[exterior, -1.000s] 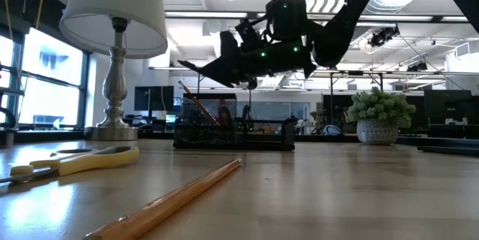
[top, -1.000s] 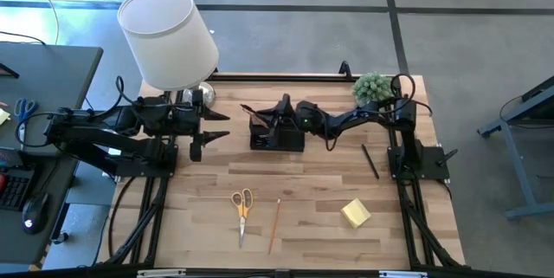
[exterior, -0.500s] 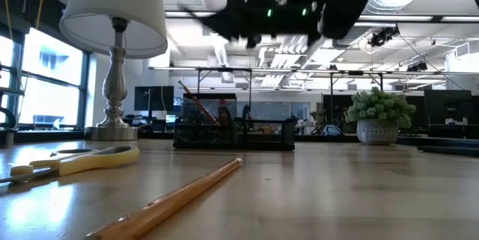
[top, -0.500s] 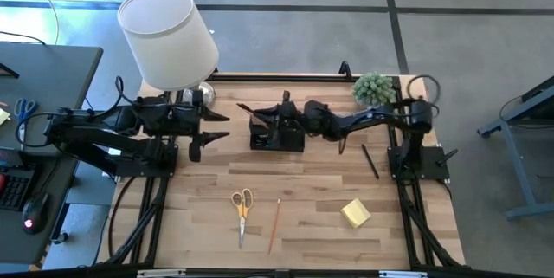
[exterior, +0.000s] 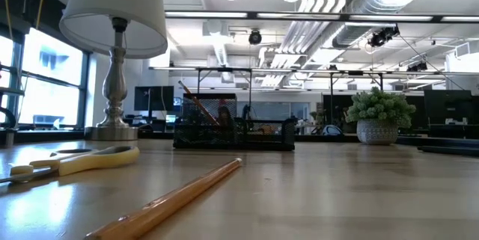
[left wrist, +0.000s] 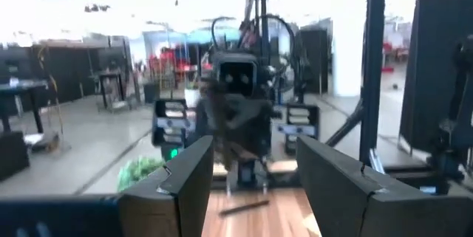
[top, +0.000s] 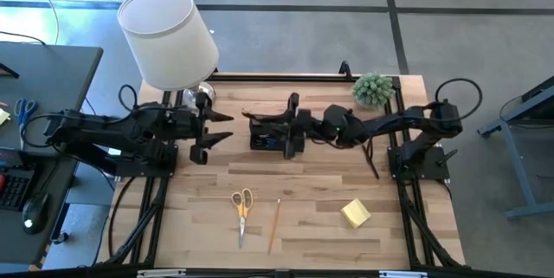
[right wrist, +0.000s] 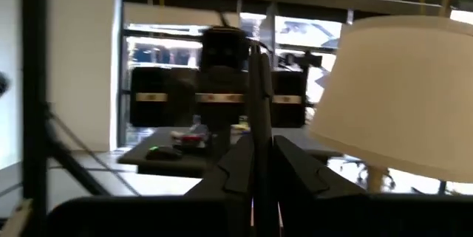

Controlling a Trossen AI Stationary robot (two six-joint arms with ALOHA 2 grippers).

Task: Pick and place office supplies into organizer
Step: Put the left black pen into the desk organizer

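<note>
The black organizer (top: 275, 135) stands at the table's middle, toward the far edge, with a pencil leaning out of it. My right gripper (top: 260, 122) hovers high above it, fingers together (right wrist: 259, 148), above the top of the low view. My left gripper (top: 221, 126) hangs open just left of the organizer, facing the right one, nothing between its fingers (left wrist: 253, 185). Yellow-handled scissors (top: 242, 204), a wooden pencil (top: 274, 224) and a yellow sticky-note pad (top: 355, 214) lie flat near the front. A dark pen (top: 374, 170) lies under the right arm. My right gripper shows a thin dark strip (right wrist: 256, 89) standing up from between its fingertips in its wrist view. I cannot tell whether that is a thing it holds or part of the left arm behind.
A white-shaded lamp (top: 169, 35) stands at the far left corner and a small potted plant (top: 372, 89) at the far right. Bare wood lies between the organizer and the items near the front edge.
My right gripper has risen from just above the organizer, out of the top of the low view, while its arm drew back toward the table's right edge. My left gripper has tipped its fingers upward toward level. The organizer and the items on the table have not moved.
</note>
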